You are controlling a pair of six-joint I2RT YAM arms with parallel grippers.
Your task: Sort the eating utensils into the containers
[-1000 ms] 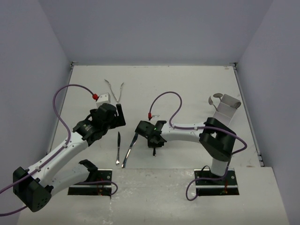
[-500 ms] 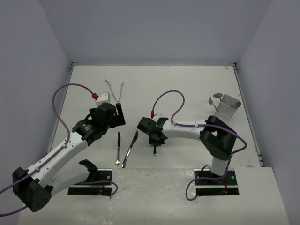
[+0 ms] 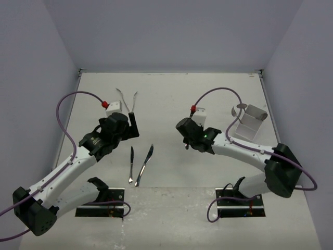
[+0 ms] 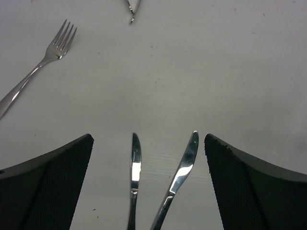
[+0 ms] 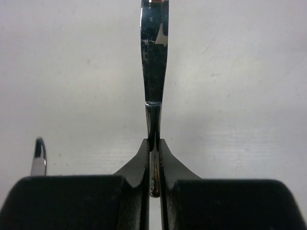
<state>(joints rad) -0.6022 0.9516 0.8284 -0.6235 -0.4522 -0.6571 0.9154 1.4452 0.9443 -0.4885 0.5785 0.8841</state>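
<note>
Your right fingers [image 5: 139, 160] are pressed together on the narrow neck of a silver utensil [image 5: 153, 57]. It runs straight up from the right gripper [image 5: 153, 143] to the top edge of the wrist view, and its flat shiny face does not tell you which kind it is. A rounded metal tip [image 5: 39, 155] shows at the lower left of that view. Your left gripper [image 4: 147, 139] has its fingers spread wide with nothing between them. It hangs over two table knives, the left knife [image 4: 135, 175] and the right knife [image 4: 182, 170], which lie side by side on the table [image 3: 208, 94] and draw closer toward the bottom of the frame. A fork [image 4: 45, 60] lies at the upper left of the left wrist view, tines pointing up and right. Seen from overhead, the two knives rest at centre bottom between your arms. The translucent container [image 3: 250, 122] sits tilted at the right of the frame, well apart from them, with a spoon [image 3: 240, 109] at its upper left edge.
</note>
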